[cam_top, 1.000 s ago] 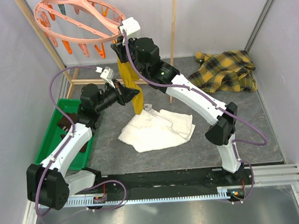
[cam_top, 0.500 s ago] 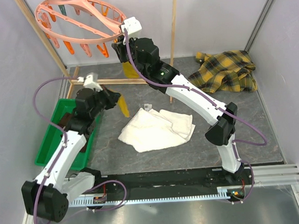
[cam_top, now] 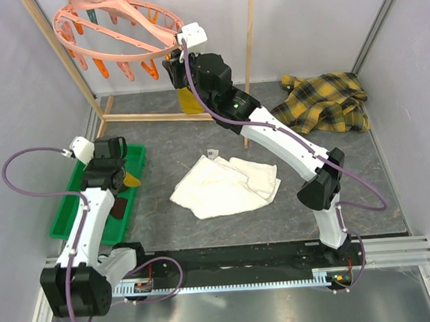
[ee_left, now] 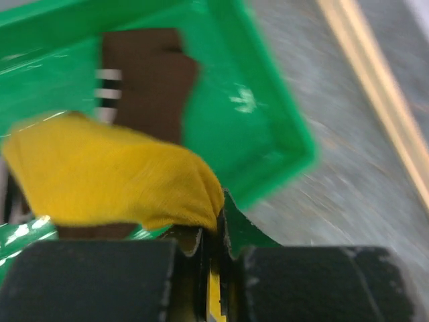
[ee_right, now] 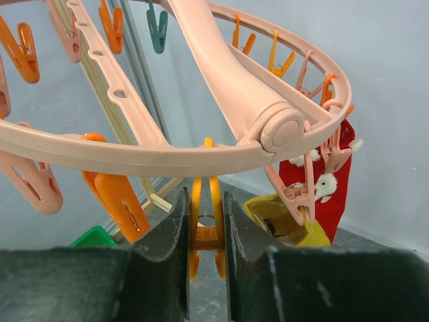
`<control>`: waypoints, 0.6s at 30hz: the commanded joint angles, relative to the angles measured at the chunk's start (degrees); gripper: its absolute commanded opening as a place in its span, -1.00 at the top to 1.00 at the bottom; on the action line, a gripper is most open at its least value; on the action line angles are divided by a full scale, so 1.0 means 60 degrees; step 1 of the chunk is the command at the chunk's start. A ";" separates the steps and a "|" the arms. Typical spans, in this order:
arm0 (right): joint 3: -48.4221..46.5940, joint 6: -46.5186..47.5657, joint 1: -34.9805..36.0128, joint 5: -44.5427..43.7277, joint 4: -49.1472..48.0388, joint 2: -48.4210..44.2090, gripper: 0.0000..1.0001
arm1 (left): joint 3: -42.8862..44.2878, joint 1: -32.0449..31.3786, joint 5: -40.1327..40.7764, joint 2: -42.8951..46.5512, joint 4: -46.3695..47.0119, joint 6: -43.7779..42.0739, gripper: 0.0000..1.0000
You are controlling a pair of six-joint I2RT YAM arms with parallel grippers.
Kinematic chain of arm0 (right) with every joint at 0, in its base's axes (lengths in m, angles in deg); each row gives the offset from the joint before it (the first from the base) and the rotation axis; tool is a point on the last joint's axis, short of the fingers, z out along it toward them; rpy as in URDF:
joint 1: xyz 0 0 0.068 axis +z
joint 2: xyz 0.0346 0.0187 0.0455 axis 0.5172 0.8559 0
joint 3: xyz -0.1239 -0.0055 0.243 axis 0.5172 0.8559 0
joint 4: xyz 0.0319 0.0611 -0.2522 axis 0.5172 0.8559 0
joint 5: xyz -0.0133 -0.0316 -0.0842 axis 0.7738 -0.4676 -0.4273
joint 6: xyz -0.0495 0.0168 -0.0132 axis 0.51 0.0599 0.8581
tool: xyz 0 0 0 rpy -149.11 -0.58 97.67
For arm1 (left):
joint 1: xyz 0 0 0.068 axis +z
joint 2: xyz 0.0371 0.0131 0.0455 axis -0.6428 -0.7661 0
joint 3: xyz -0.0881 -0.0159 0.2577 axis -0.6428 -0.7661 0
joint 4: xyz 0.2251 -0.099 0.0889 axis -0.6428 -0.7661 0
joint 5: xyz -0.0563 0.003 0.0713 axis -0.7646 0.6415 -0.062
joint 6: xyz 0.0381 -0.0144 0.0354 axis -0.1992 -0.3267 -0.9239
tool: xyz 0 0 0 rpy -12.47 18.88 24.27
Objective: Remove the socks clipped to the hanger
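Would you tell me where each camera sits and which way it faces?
Top external: above and behind, looking down on the table; left arm and right arm show.
Left wrist: faces down into the green tray; left claw shut on the mustard sock.
Right wrist: faces level across at the hanger; right claw grips an orange clip.
Top and right wrist share the hanger.

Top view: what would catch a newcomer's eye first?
The salmon hanger hangs top left; the right gripper has its jaws either side of an orange clip under the ring. A red sock hangs clipped beside it. The left gripper holds a mustard sock over the green tray.
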 commanded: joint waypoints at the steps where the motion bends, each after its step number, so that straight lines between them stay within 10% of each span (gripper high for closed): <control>1: -0.0107 0.0090 0.0071 0.0132 -0.0210 -0.0497 0.63 | 0.0454 0.0553 0.1360 -0.1028 -0.2090 0.2152 0.50; 6: -0.0255 -0.0042 0.0057 0.0337 -0.0209 -0.0438 0.63 | 0.2722 0.0583 0.2954 -0.2626 -0.4732 0.4014 -0.27; 12: -0.0211 -0.0291 0.0071 0.0454 -0.0209 -0.0467 0.60 | 0.4133 0.0568 0.3631 -0.2861 -0.6450 0.5262 -0.35; 18: -0.0138 -0.0497 0.0057 0.0513 -0.0224 -0.0437 0.49 | 0.4299 0.0423 0.2256 -0.2821 -0.5079 0.2432 -0.30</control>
